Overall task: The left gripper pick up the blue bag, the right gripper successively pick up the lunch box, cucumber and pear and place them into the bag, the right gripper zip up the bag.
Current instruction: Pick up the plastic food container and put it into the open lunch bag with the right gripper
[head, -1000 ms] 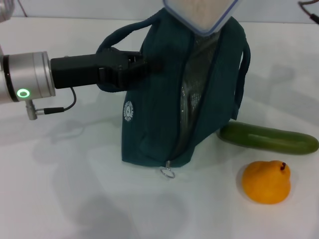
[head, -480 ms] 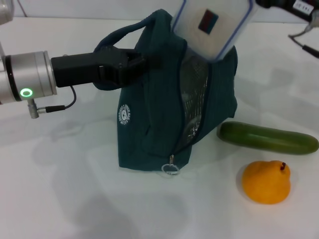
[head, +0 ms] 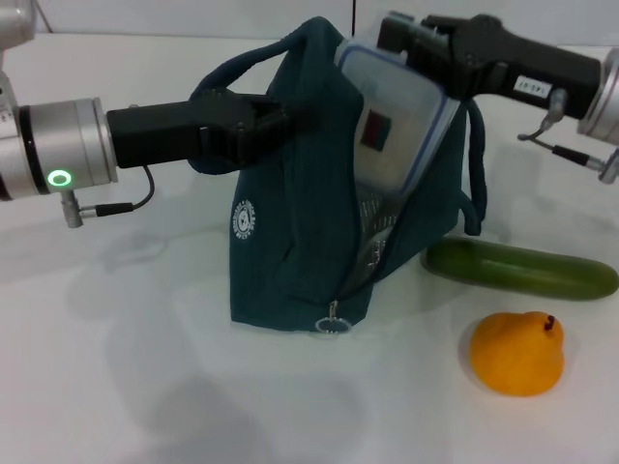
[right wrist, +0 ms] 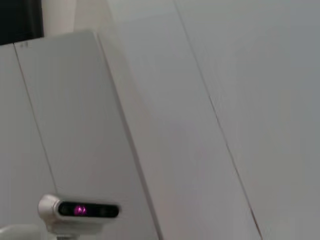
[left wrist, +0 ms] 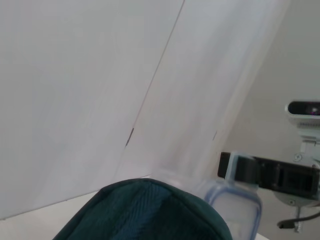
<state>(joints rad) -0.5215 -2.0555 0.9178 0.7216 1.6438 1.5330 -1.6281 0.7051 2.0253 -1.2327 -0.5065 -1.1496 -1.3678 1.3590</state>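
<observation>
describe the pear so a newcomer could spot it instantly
Start at the blue bag standing mid-table. To its right lies a long green cucumber; the pear sits just in front of it, nearer the robot. It is the only round, orange-yellow thing there.

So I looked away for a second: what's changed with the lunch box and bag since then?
The right hand has lowered the clear blue-rimmed lunch box from above into the open teal fabric bag, tilted and half inside. The left hand keeps holding the bag. Green cucumber and yellow pear haven't moved.
</observation>
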